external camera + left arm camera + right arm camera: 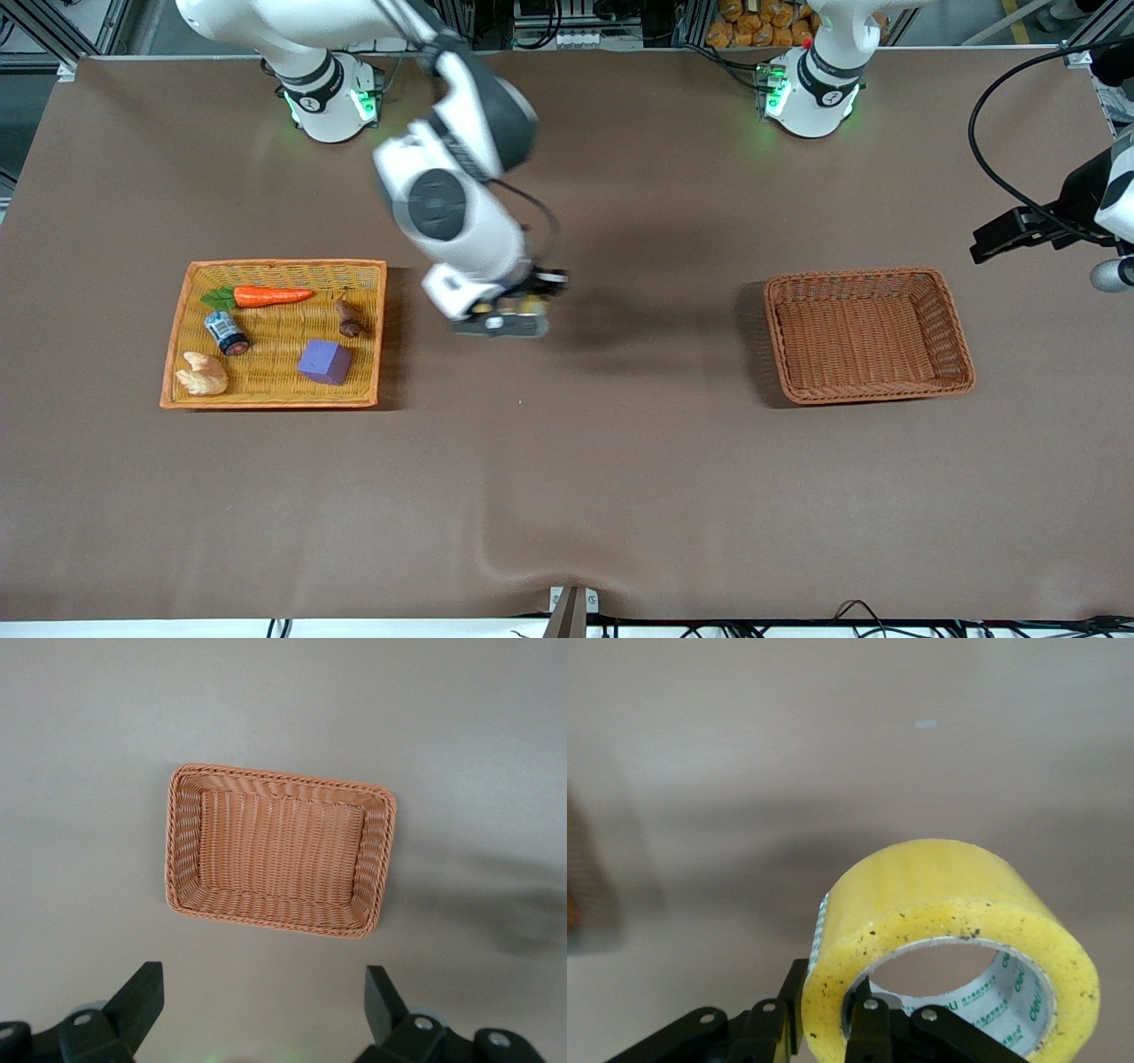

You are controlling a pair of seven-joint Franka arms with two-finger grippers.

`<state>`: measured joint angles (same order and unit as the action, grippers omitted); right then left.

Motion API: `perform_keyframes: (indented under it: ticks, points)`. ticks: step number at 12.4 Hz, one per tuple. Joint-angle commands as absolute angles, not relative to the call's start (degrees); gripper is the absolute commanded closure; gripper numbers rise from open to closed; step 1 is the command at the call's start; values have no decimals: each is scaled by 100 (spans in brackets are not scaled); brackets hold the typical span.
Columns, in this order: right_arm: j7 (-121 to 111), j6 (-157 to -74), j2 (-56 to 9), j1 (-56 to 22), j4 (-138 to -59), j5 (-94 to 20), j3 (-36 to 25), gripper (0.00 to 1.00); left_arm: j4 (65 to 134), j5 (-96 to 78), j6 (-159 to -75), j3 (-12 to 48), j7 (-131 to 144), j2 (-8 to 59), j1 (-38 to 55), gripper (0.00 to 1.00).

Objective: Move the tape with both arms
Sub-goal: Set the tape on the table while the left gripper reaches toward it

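Observation:
My right gripper is shut on the tape, up in the air over bare table between the orange tray and the brown basket. In the right wrist view the yellowish tape is clamped through its wall by the right gripper, one finger inside the grey-white core and one outside. My left gripper waits open and empty, up in the air past the basket at the left arm's end. In the left wrist view its gripper is spread wide above the empty basket.
A flat orange tray at the right arm's end holds a carrot, a small dark can, a purple cube, a bread-like piece and a small brown item.

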<state>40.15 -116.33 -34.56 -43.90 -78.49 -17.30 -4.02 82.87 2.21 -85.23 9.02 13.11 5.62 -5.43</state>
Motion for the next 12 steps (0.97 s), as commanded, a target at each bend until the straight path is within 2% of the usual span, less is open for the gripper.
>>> perform_keyframes:
  ticks: [1, 3, 8, 9, 10, 12]
  points:
    - [4454, -12450, -4409, -4928, -7339, -1977, -466, 100, 8323, 123, -8490, 896, 1301, 554, -580, 0]
    - [4807, -13102, -4876, -5150, -7321, -1986, -466, 100, 8323, 123, -8490, 896, 1301, 554, -571, 0]
    - [4799, -13122, -5238, -5098, -7286, -1969, -475, 100, 8297, 123, -8499, 905, 1380, 720, -528, 0]
    - [4799, -13105, -5230, -5080, -7286, -1977, -475, 94, 8297, 123, -8516, 905, 1371, 738, -475, 0]
    - [4816, -13104, -5229, -5071, -7269, -1978, -475, 69, 8279, 123, -8534, 905, 1380, 825, -396, 0]
    - [4799, -13113, -5229, -5080, -7269, -1916, -501, 0, 8279, 149, -8595, 905, 1371, 948, -256, 0]
